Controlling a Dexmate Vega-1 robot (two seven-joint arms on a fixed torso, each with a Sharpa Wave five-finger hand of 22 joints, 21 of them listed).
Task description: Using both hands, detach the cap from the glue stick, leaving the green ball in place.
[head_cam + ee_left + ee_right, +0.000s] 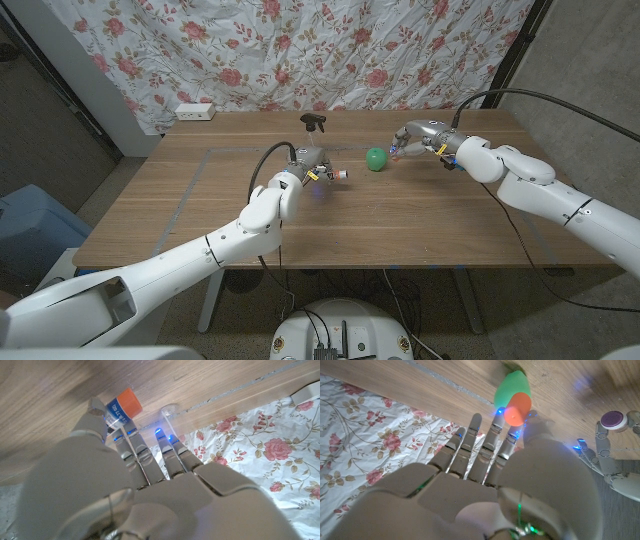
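Holding glue stick (338,173) body, left hand (314,166) sits near middle of wooden table (190,205), fingers closed round tube, bare purple tip toward 3 o'clock. Green ball (375,159) lies near tip, apart from it. At ball's 2 o'clock, right hand (413,139) pinches orange cap (517,407). Cap looks already off; separation judged done, ball apparently undisturbed. Table edges well apart from both hands, with open room at 6 o'clock.

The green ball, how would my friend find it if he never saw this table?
Look at the wooden table, far half, between the two robot hands. The green ball lies there on bare wood, nearer the right hand. It is the only round, plain green thing.
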